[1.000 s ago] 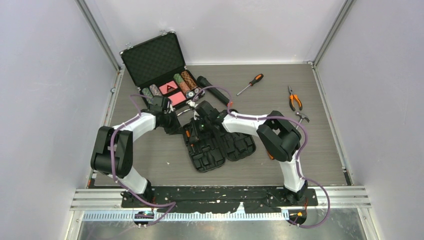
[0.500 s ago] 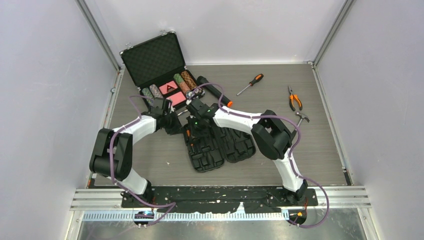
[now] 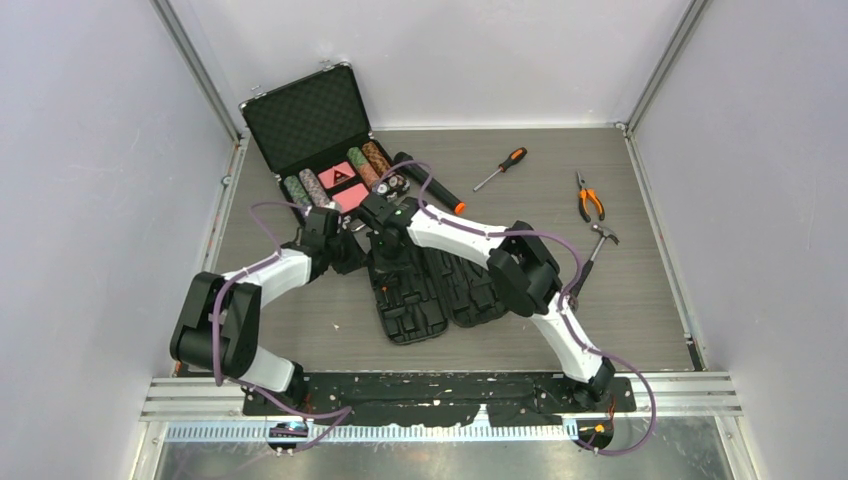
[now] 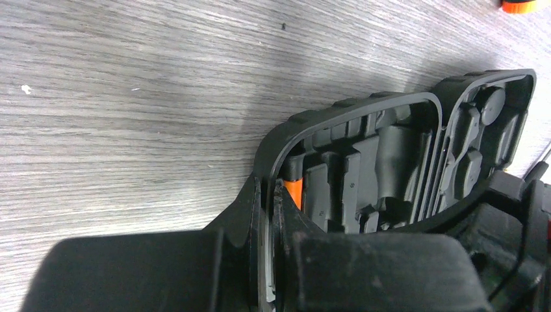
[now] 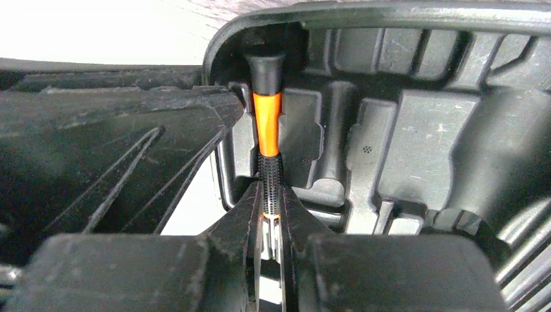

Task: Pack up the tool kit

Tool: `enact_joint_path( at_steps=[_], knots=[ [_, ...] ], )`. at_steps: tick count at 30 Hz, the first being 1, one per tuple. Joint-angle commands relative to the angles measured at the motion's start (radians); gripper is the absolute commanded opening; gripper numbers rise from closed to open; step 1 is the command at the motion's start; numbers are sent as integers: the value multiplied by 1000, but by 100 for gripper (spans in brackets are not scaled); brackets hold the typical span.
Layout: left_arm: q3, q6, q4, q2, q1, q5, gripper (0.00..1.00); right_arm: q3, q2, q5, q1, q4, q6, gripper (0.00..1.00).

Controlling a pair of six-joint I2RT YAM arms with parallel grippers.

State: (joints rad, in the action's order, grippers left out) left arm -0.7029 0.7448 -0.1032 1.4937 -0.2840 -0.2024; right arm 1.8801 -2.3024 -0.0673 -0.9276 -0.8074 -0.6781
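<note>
The tool kit case (image 3: 440, 295) lies open in the middle of the table, its moulded slots (image 4: 390, 156) facing up. My left gripper (image 3: 347, 252) is at the case's left edge. In the left wrist view it (image 4: 268, 195) is shut with the case's rim pinched between its fingers. My right gripper (image 3: 386, 258) reaches over the case's far-left corner. It (image 5: 271, 198) is shut on the knurled shaft of a small orange-and-black driver (image 5: 267, 117), which lies in a corner slot. An orange-handled screwdriver (image 3: 501, 167), pliers (image 3: 590, 198) and a hammer (image 3: 592, 250) lie loose on the right.
An open metal-edged poker chip case (image 3: 312, 125) stands at the back left, close behind both grippers. A black flashlight with an orange tip (image 3: 430, 184) lies beside it. Grey walls (image 3: 90, 200) close in the table on three sides.
The right arm has swung left, its gripper staying over the case's far-left corner. The left arm has shifted slightly left and nearer. The hammer shows more fully now.
</note>
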Motion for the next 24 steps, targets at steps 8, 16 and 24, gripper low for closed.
enact_joint_path(
  at_steps=[8,16,24],
  knots=[
    [87,9,-68,-19,-62,-135,0,12,-185,187,9,-133,15,5],
    [-39,-71,-200,-16,-47,2,2,30,145,218,29,-76,134,47],
    [-206,-171,-345,2,-38,128,15,-90,457,224,169,-82,269,71]
  ],
)
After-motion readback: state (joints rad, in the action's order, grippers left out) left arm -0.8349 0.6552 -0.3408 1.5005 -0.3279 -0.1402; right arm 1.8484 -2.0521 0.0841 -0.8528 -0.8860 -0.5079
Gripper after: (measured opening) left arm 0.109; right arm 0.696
